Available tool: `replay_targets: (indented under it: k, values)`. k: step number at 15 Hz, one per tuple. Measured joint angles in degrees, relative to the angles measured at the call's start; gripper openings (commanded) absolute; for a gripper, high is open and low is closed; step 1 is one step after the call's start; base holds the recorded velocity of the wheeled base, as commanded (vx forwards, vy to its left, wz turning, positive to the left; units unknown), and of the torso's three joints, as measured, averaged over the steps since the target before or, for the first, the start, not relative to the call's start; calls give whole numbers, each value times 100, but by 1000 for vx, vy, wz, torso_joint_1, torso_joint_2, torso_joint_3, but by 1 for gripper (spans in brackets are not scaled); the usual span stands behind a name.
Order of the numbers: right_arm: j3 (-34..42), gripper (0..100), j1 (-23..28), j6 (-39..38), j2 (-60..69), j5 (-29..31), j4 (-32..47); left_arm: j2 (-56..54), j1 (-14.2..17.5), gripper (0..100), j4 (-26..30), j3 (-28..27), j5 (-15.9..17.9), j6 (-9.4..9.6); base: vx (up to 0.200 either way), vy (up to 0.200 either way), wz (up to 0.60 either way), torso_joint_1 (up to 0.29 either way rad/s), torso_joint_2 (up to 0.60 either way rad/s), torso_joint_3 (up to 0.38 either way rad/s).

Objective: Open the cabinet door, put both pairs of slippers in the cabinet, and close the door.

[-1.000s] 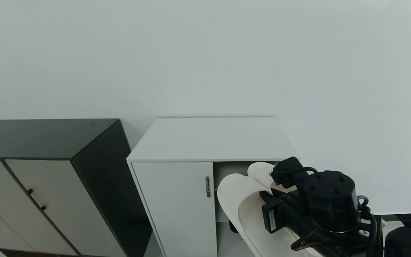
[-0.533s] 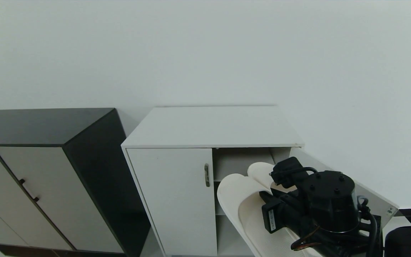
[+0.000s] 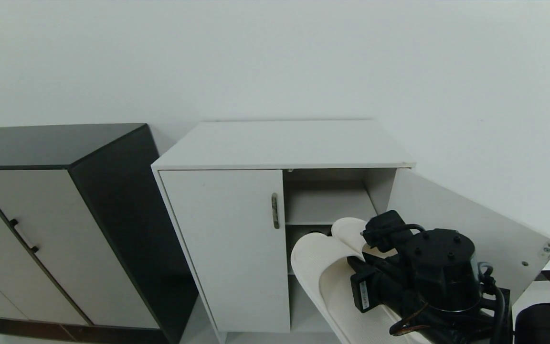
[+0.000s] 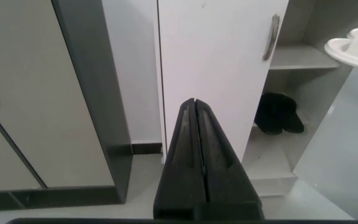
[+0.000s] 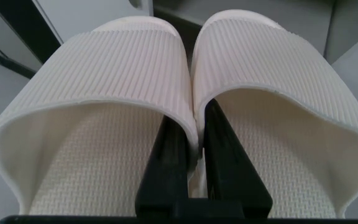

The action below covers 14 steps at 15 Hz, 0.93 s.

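Note:
The white cabinet (image 3: 280,143) stands against the wall, its left door (image 3: 222,239) closed and its right door (image 3: 456,215) swung wide open. My right gripper (image 5: 194,124) is shut on a pair of white slippers (image 3: 318,267), pinching their inner sides, and holds them toes-first just in front of the open compartment. A pair of black slippers (image 4: 279,113) lies on a lower shelf inside the cabinet. My left gripper (image 4: 195,106) is shut and empty, low in front of the closed left door.
A cabinet with black sides and pale doors (image 3: 112,191) stands close on the left of the white one. The upper shelf (image 3: 327,210) holds nothing. The open door juts out on the right side.
The head camera has moved: both cabinets sit higher in the picture and more of the shelves and open door shows. The right gripper still holds the white slippers.

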State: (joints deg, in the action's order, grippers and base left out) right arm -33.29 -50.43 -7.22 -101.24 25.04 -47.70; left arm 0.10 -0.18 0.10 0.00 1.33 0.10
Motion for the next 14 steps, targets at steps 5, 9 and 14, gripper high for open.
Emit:
replay_targets:
  k: [5, 9, 14]
  values:
    - [0, 0, 0, 0, 0, 0, 0, 0, 0, 0, 0, 0, 0, 0, 0, 0, 0, -163, 486, 322]
    - [48, 0, 0, 0, 0, 0, -61, 0, 0, 0, 0, 0, 0, 0, 0, 0, 0, -124, 470, 333]
    - [68, 0, 0, 0, -2, 0, -88, 0, 0, 0, -2, 0, 0, 0, 0, 0, 0, -74, 446, 360]
